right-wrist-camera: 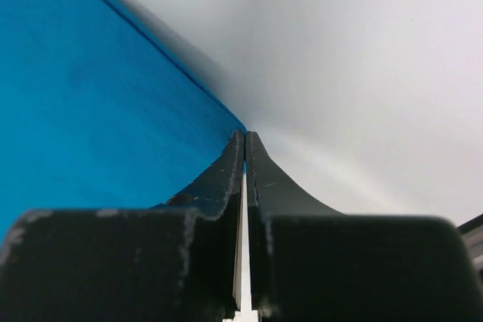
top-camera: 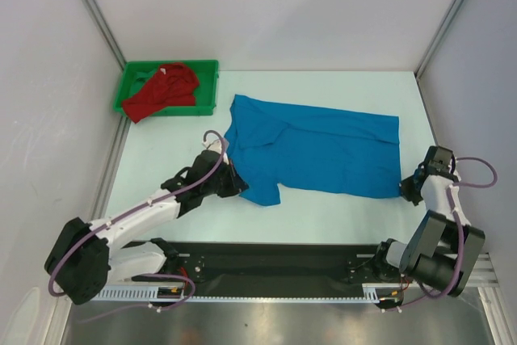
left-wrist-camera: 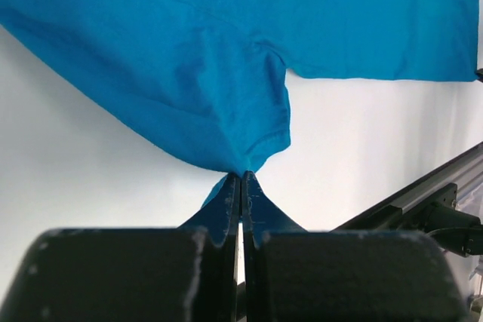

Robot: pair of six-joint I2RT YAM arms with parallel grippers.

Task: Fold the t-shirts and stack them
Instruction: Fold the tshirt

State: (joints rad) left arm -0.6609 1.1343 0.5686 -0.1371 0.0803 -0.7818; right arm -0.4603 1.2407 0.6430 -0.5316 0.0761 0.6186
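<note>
The blue t-shirt (top-camera: 319, 147) lies spread across the middle of the white table, collar end to the left. My left gripper (top-camera: 240, 185) is shut on its near left sleeve; in the left wrist view the cloth (left-wrist-camera: 226, 73) bunches into the closed tips of the gripper (left-wrist-camera: 241, 176). My right gripper (top-camera: 409, 186) is shut on the shirt's near right corner; in the right wrist view the blue cloth (right-wrist-camera: 98, 103) ends at the closed tips of the gripper (right-wrist-camera: 245, 136). The red t-shirt (top-camera: 164, 91) lies crumpled in the green tray (top-camera: 207, 86) at the back left.
White walls with metal posts close in the table on the left, back and right. A black rail (top-camera: 283, 260) with the arm bases runs along the near edge; it also shows in the left wrist view (left-wrist-camera: 423, 201).
</note>
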